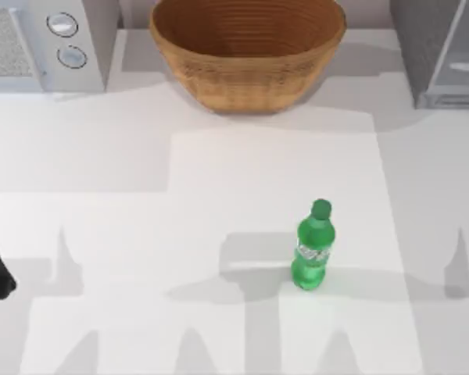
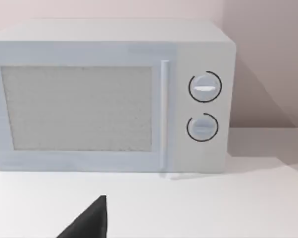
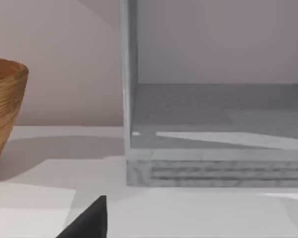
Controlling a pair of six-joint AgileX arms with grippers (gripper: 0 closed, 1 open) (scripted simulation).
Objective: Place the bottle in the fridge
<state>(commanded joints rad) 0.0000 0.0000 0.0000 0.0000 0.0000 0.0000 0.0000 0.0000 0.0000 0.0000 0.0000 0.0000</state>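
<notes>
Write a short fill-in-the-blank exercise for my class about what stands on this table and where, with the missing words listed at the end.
1. The small green plastic bottle with a whitish label band stands upright and wears a ____ screw cap.
2. The woven brown basket sits at the table's far edge, between the light-grey box with two round knobs and the grey ____.
3. The light-grey box stands at the top view's ____ side.

Missing words: green; fridge; left

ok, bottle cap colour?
Green, same as the bottle body; the cap shows best in the top view.
</notes>
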